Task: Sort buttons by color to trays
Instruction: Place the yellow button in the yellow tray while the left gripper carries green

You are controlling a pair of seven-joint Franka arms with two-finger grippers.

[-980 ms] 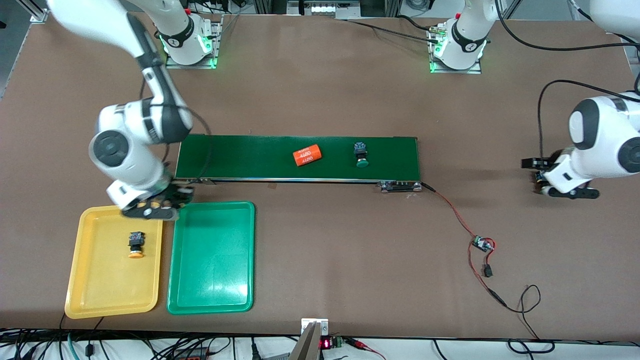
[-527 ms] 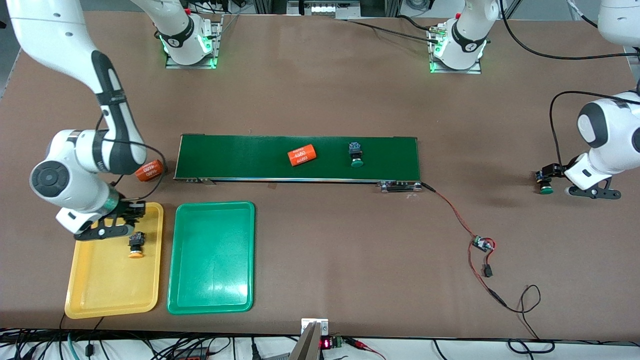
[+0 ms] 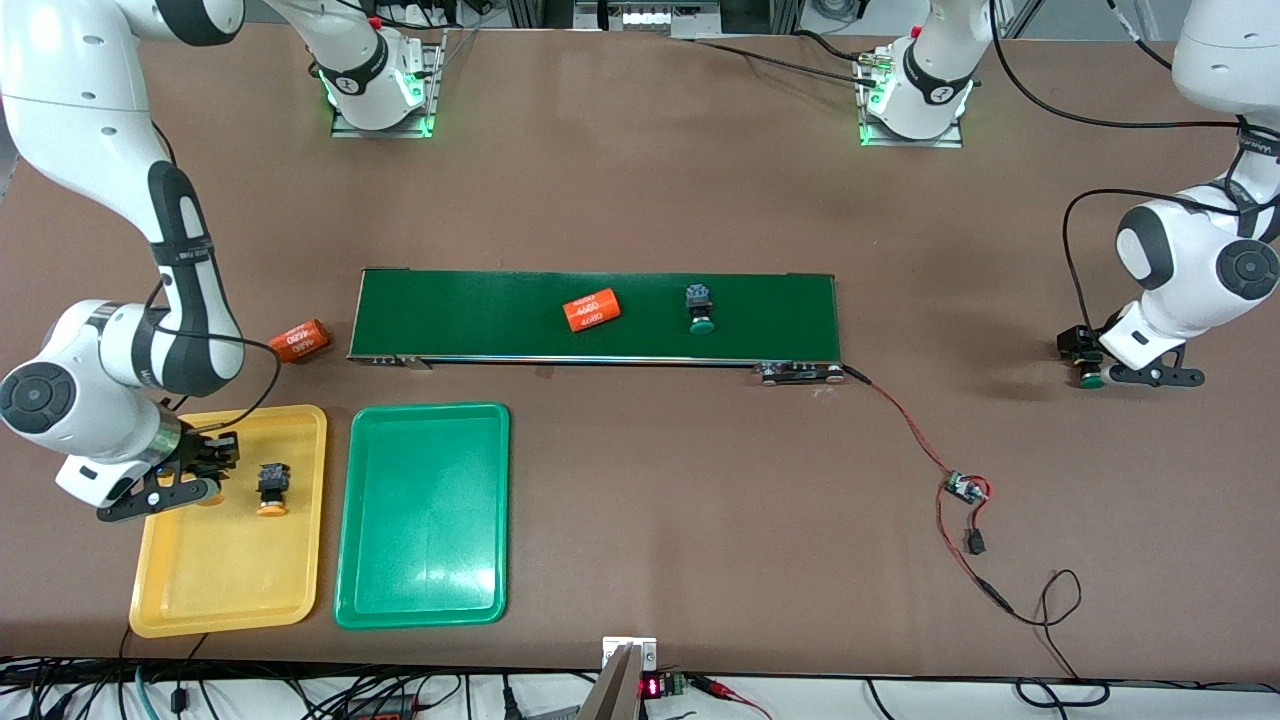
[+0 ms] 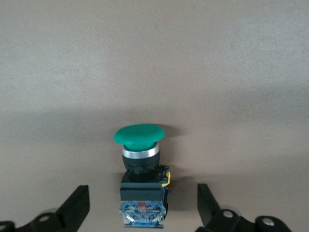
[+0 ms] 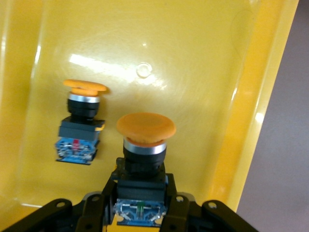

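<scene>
Since the earlier frames your right gripper [image 3: 195, 470] has travelled from the conveyor belt's [image 3: 780, 310] end out over the yellow tray [image 3: 230, 590], and it is pinched shut on a yellow-orange button [image 5: 145, 145], cap pointing away from the wrist. You can see a second yellow-orange button [image 3: 270, 488] lying in that same tray, just beside the held one. Next to it, toward the left arm's end of the table, the green tray [image 3: 425, 590] sits with its floor bare. Your left gripper [image 3: 1090, 362] is down at the table near the left arm's end, fingers [image 4: 75, 210] spread wide on either side of a green button [image 4: 140, 169] that lies on the brown tabletop [image 3: 650, 500], not touching it. On the belt you have another green button [image 3: 700, 308] and an orange cylinder [image 3: 591, 310], both shifted toward the right arm's end. One more orange cylinder [image 3: 300, 341] rests on the table just off the belt's end.
</scene>
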